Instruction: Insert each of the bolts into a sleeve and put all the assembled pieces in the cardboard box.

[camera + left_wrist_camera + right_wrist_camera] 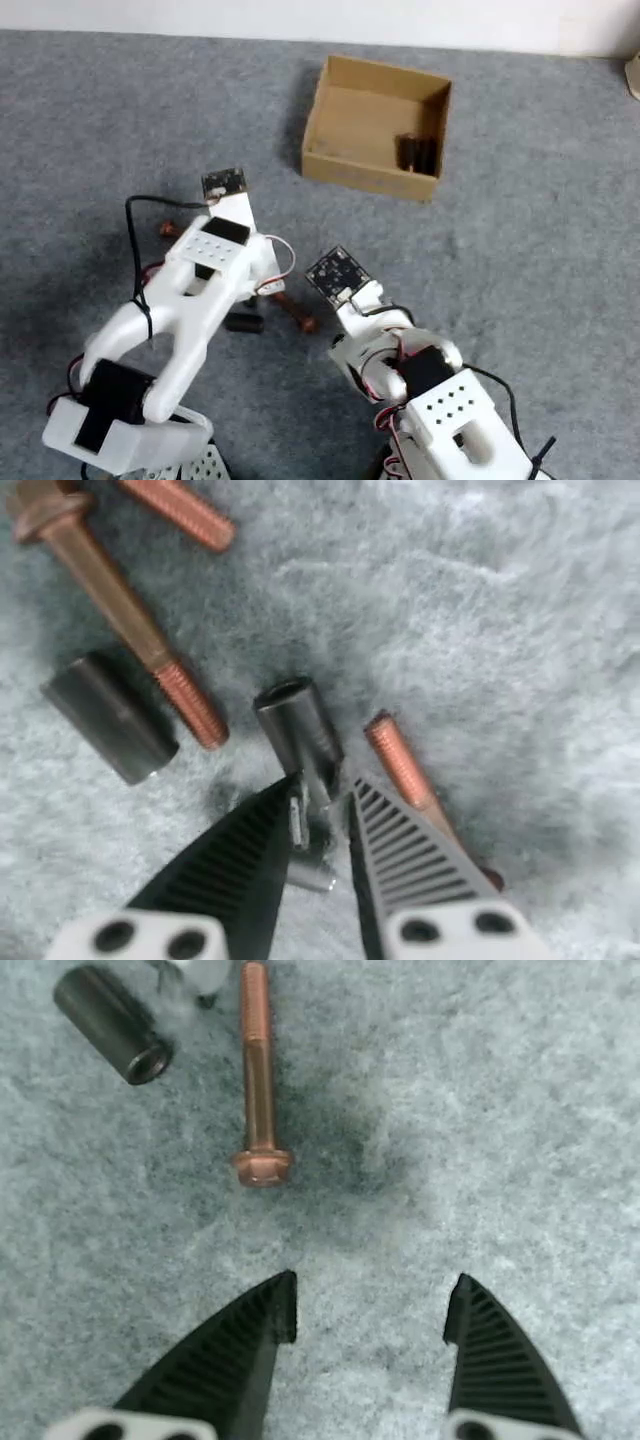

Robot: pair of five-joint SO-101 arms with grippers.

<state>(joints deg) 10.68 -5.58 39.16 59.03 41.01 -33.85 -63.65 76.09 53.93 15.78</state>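
My left gripper [325,805] is shut on the lower end of a dark sleeve [298,730] that rests on the grey carpet. A copper bolt [400,765] lies just beside that sleeve. A second dark sleeve [108,718] and a long bolt [110,595] lie a little farther off, with another bolt's threaded end [185,510] beyond. My right gripper [372,1300] stands open over bare carpet, short of a bolt [258,1070] whose head faces it. A dark sleeve [112,1025] lies next to that bolt's shaft. The cardboard box [340,165] holds dark pieces [418,152].
In the high view the left arm [190,300] covers the cluster of parts; a sleeve [243,322] and a bolt [298,313] show between the two arms, and another bolt [168,230] peeks out on the left arm's far side. Open carpet surrounds the box.
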